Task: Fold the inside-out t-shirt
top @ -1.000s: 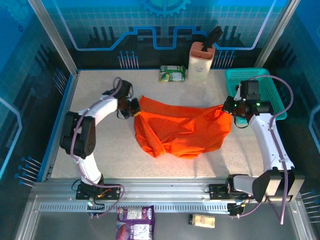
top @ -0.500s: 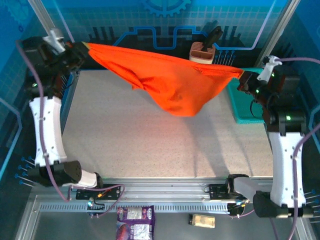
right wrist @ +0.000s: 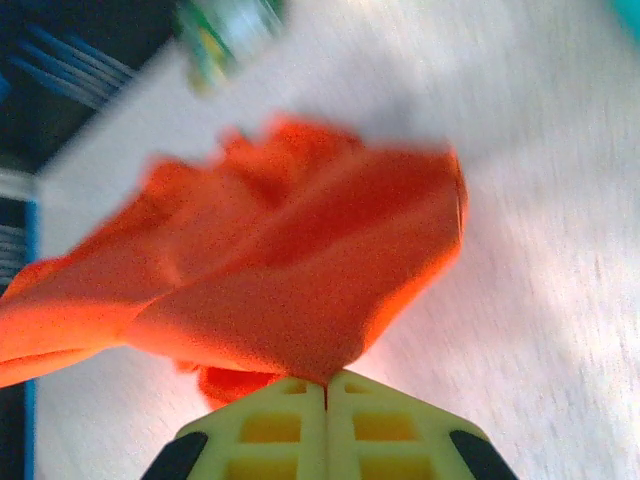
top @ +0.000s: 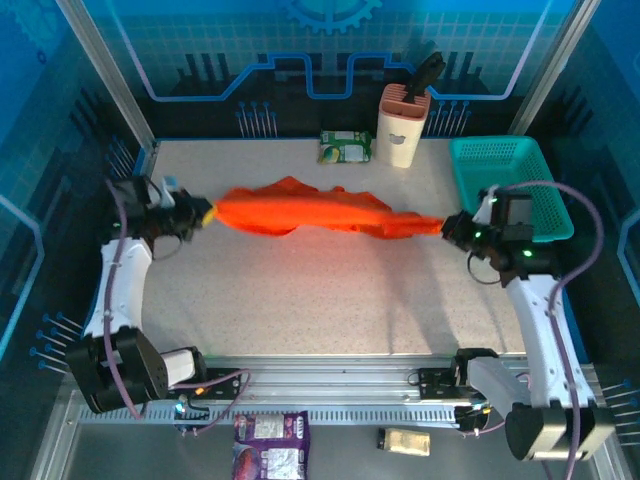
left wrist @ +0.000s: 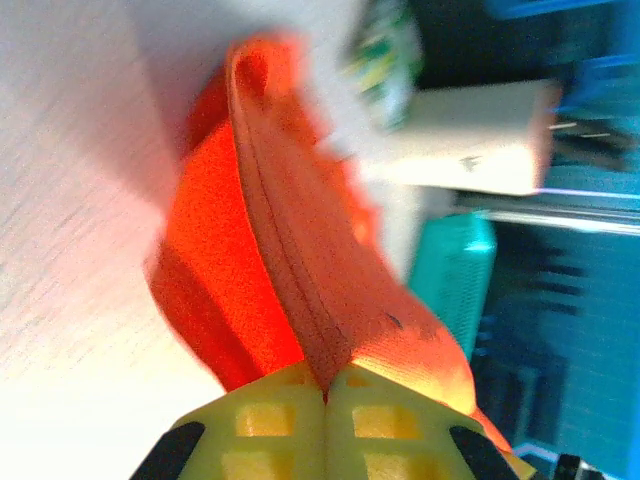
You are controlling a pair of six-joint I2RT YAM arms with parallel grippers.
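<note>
Stretching across the upper middle of the top view, the inside-out t-shirt (top: pixel 305 212) hangs as a narrow, bunched orange band between the two arms. Whether it touches the counter (top: pixel 320 310) cannot be told. The left end effector (top: pixel 200 215), at the left of the frame, is closed tight on one end of the cloth. The right end effector (top: pixel 448 225), at the right, is pinched closed on the other end. Each wrist view shows yellow jaws pressed together with orange cloth caught in the seam.

Judging from this, folding has not begun. The shirt is neither spread flat nor creased, and it appears to be at the stage of being pulled out straight. Laying it flat and every fold are left to do.

The counter is a pale speckled slab. Along its top edge sit a green packet (top: pixel 345 146) and a cream holder (top: pixel 402 128) with a dark handle sticking out, and at upper right a teal mesh basket (top: pixel 500 143). Blue panelled walls with circuit-like line art enclose the cell.
</note>
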